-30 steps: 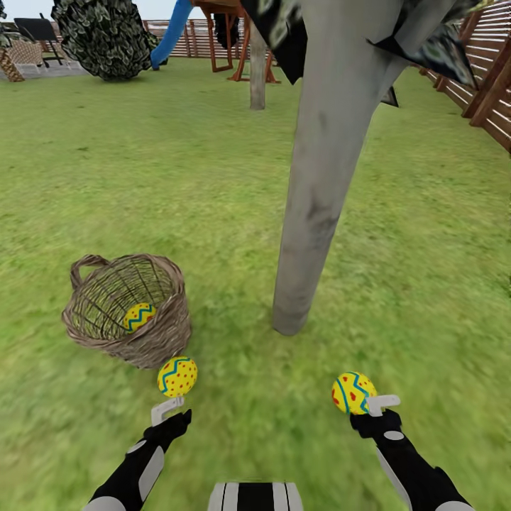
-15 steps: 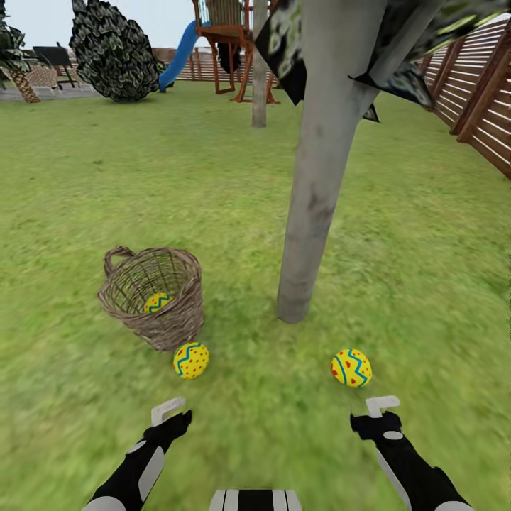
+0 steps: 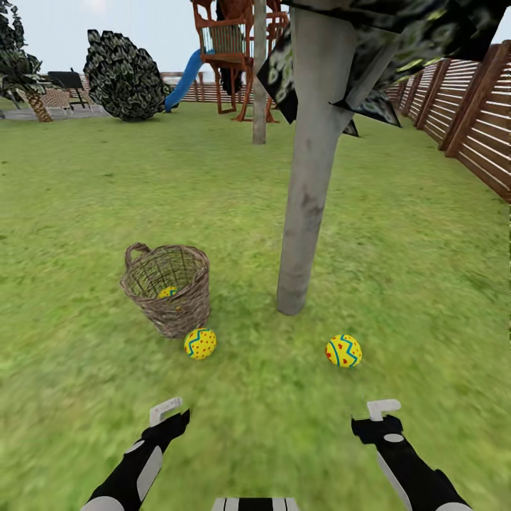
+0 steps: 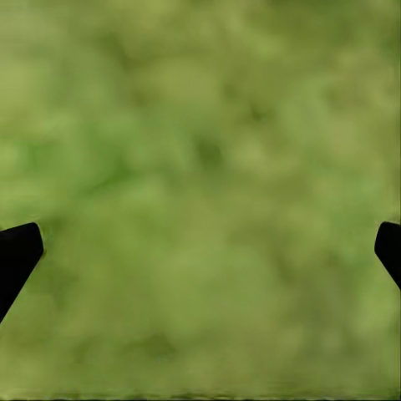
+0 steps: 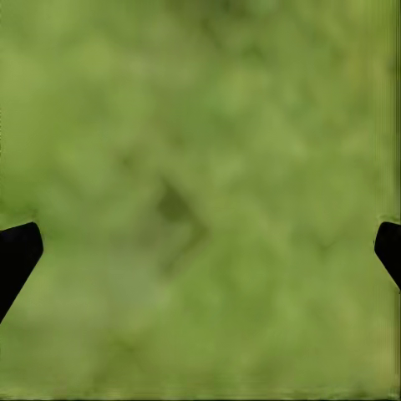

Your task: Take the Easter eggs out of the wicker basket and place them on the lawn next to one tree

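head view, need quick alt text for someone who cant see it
Two painted Easter eggs lie on the lawn, one beside a wicker basket, one near a grey tree trunk. A third egg sits inside the basket. Both grippers, left and right, hover empty nearby.

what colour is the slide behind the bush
Blue; the slide shows best in the head view.

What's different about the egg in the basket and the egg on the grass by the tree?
The egg in the basket sits inside the wicker basket, half hidden by the weave; the egg by the tree lies in the open on the lawn. The basket egg still has to come out; the other already rests near the tree. It also sits farther from the trunk. Both are yellow with blue zigzags.
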Controlling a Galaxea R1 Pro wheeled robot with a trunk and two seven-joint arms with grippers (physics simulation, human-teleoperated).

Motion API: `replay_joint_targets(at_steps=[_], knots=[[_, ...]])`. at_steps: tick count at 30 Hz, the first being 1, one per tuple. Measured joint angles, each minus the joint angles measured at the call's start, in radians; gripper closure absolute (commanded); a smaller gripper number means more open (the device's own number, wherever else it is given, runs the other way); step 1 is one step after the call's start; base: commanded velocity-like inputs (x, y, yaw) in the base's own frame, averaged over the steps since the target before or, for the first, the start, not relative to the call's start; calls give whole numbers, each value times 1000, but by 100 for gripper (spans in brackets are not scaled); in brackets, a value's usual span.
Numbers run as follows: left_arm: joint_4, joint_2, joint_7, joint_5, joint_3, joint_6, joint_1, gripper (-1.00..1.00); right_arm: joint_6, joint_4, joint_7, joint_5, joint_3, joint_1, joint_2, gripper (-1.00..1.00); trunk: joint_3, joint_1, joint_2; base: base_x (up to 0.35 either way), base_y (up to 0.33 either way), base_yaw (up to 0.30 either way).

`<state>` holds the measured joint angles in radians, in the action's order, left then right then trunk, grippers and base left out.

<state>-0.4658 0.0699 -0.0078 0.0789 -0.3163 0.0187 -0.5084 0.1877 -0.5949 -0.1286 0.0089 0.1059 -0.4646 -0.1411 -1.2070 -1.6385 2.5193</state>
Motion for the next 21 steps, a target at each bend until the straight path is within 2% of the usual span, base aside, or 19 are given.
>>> replay_joint_targets(at_steps=[4,7,9,13,16,18,21], knots=[[-1,-9,0,17,0,2,1,-100,2,4,0,1,2,0,2,-100,15,2,-1,-275,0,0],[-5,-22,1,20,2,27,0,-100,84,4,-1,0,2,0,5,-100,27,4,-2,-34,0,0],[-3,-23,1,20,2,37,0,-100,107,3,-1,-2,2,0,5,-100,35,4,-2,-155,-45,0],[-8,-28,-17,20,4,47,0,-100,114,3,-2,1,2,0,5,-100,50,6,-3,-312,-10,0],[-9,-54,-59,20,5,53,1,-100,117,3,-2,1,2,0,6,-100,62,7,-4,-291,-1,0],[-11,-58,-65,20,5,96,0,-100,117,3,-2,1,2,0,6,-100,70,9,-4,-59,0,0],[-12,-61,-67,21,0,114,1,-100,117,5,-2,1,3,0,6,-100,81,10,-5,-8,108,0]])
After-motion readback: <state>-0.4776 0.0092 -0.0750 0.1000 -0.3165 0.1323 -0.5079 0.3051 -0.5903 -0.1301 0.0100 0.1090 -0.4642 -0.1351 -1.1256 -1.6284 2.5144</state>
